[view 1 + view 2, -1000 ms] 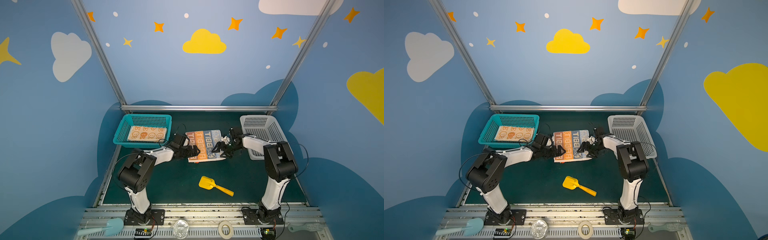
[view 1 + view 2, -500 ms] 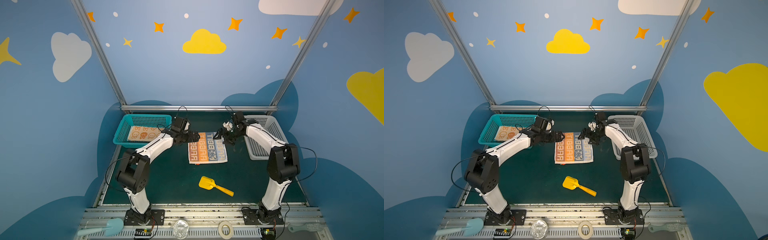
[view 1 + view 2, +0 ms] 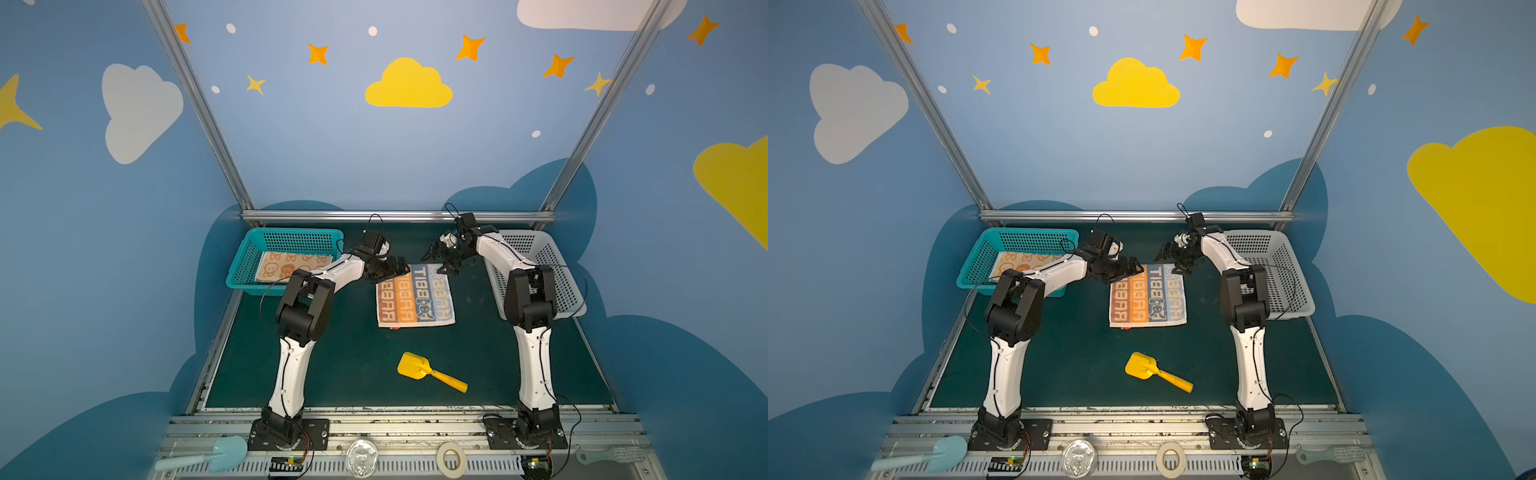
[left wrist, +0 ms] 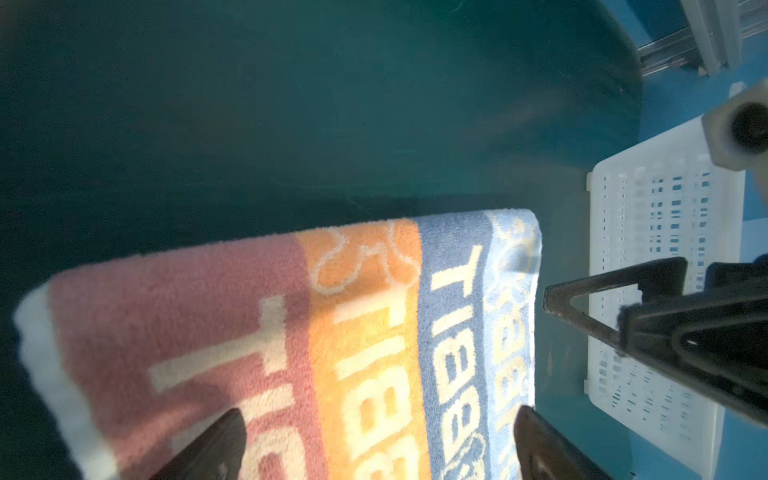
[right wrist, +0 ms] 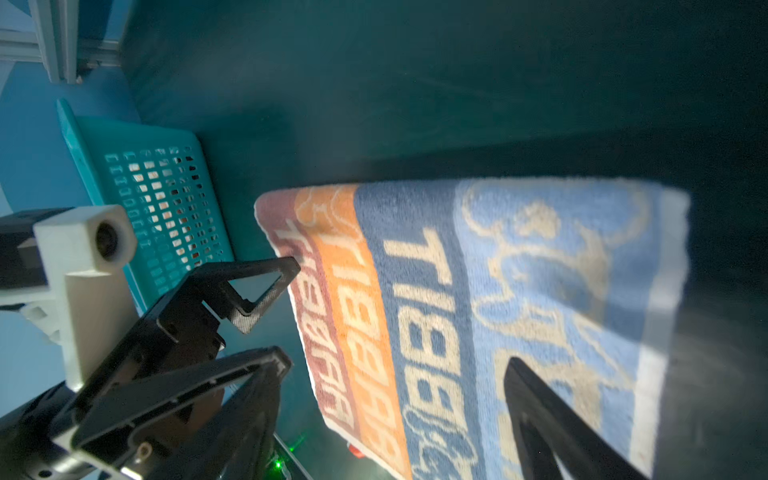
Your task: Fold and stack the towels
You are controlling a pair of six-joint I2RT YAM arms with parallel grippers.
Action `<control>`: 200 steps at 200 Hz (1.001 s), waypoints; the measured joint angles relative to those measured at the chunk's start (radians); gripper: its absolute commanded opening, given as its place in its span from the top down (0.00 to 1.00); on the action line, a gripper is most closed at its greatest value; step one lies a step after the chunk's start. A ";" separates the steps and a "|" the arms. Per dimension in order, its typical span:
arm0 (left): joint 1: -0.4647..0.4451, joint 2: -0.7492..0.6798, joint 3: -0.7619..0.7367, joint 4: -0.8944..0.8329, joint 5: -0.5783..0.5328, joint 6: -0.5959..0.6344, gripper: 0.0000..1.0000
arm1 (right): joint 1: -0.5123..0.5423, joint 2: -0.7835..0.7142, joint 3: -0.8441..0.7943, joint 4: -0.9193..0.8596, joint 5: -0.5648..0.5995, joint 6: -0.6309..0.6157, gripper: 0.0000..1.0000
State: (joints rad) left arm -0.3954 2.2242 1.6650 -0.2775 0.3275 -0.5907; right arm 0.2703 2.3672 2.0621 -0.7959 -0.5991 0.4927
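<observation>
- Towel point(image 3: 414, 297), the striped one, lies flat on the green mat point(image 3: 332, 365) midway between the arms. Its stripes run away from me, so the far edge runs left to right.
- The left gripper point(image 3: 400, 267) sits at the far-left corner, spread wide and holding nothing. In its wrist view the fingers point(image 4: 216, 444) stand well apart over the cloth.
- The right gripper point(image 3: 444, 262) sits at the far-right corner, also spread and empty.
- I can't tell whether either pair of tips touches the cloth or hangs just above it.
- My read: each arm is equally near its own corner, so the coming fold needs both, drawing the far edge toward me.
- A second towel point(image 3: 291, 266), orange and cream, lies in the teal basket point(image 3: 243, 266) on the left.
- The white basket point(image 3: 567, 286) stands on the right, and the yellow scoop point(image 3: 419, 368) lies nearer me, well apart.
</observation>
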 measured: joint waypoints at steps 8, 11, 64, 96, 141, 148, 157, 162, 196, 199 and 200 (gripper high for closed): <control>0.005 0.011 0.011 0.000 0.000 0.000 0.00 | -0.003 0.027 0.040 -0.009 -0.006 -0.001 0.16; 0.007 0.015 0.015 -0.001 0.000 0.001 0.00 | -0.004 0.040 0.059 -0.011 -0.008 -0.003 0.16; 0.038 0.037 0.042 -0.009 -0.003 0.026 0.00 | -0.039 0.148 0.186 -0.039 -0.013 -0.026 0.16; 0.044 0.047 0.075 -0.033 -0.003 0.053 0.00 | -0.051 0.172 0.194 -0.048 -0.013 -0.047 0.16; 0.047 0.025 0.094 -0.055 -0.018 0.118 0.00 | -0.053 0.151 0.204 -0.091 0.047 -0.126 0.17; 0.048 0.023 0.106 -0.068 -0.021 0.131 0.01 | -0.053 0.140 0.195 -0.092 0.062 -0.141 0.18; 0.049 0.024 0.127 -0.092 -0.030 0.147 0.02 | -0.052 0.127 0.185 -0.094 0.084 -0.163 0.21; 0.051 0.026 0.145 -0.112 -0.037 0.159 0.02 | -0.052 0.122 0.183 -0.096 0.098 -0.174 0.21; 0.066 0.067 0.270 -0.213 -0.108 0.232 0.05 | -0.052 0.121 0.185 -0.124 0.167 -0.225 0.30; 0.067 0.070 0.275 -0.216 -0.113 0.238 0.05 | -0.052 0.122 0.187 -0.128 0.171 -0.230 0.31; 0.067 0.072 0.276 -0.218 -0.114 0.240 0.05 | -0.052 0.122 0.189 -0.130 0.172 -0.233 0.31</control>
State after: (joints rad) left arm -0.3283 2.2967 1.9411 -0.4957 0.2131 -0.3508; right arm 0.2180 2.4897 2.2509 -0.9257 -0.4267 0.2596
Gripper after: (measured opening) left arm 0.959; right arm 0.711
